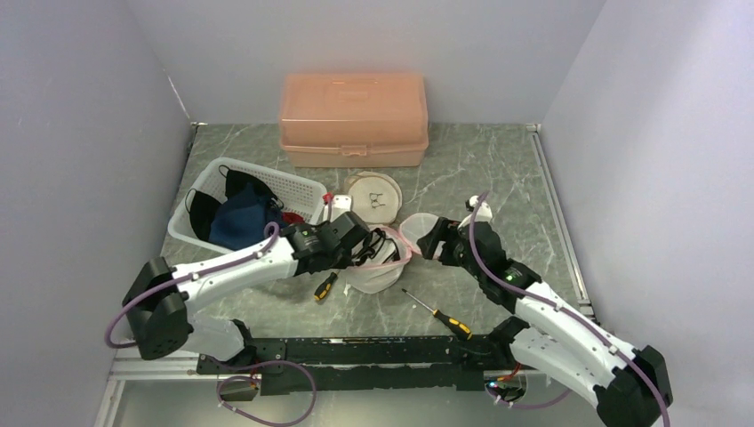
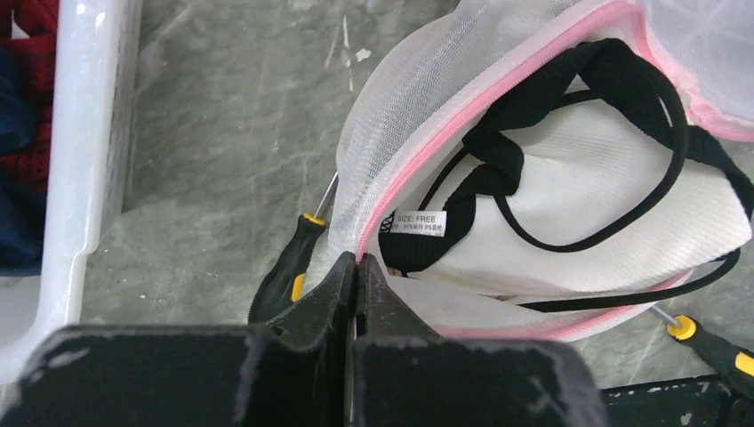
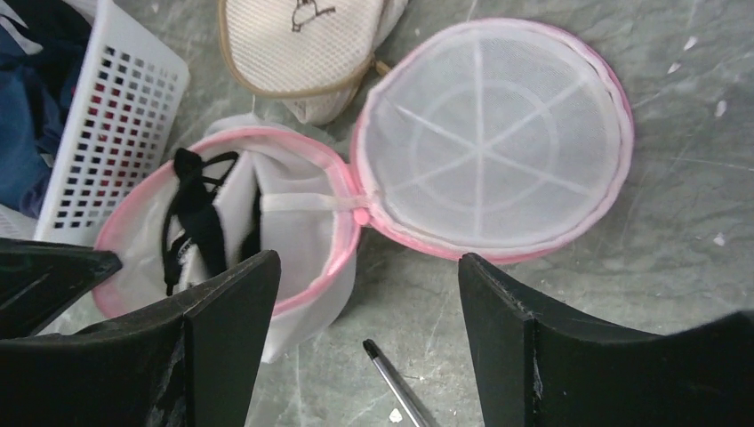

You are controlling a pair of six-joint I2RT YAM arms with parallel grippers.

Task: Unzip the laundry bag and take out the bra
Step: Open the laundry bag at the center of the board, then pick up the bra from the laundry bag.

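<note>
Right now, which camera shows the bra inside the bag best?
Left wrist: the bra lies plainly visible, black straps and size tag, in the open laundry bag. Right wrist shows only a few straps, smaller. Top external shows just a small dark tangle.

Bra (image 2: 502,160): partly buried in laundry bag (image 2: 400,116), label's small print illegible. Screwdriver (image 2: 292,262): shaft tip hidden under bag, handle end behind left gripper (image 2: 357,262). Basket (image 2: 84,133): cut off by left edge.

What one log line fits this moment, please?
pink-rimmed mesh laundry bag: unzipped; black-strapped bra: inside; left gripper: pinching rim; right gripper: open
</note>
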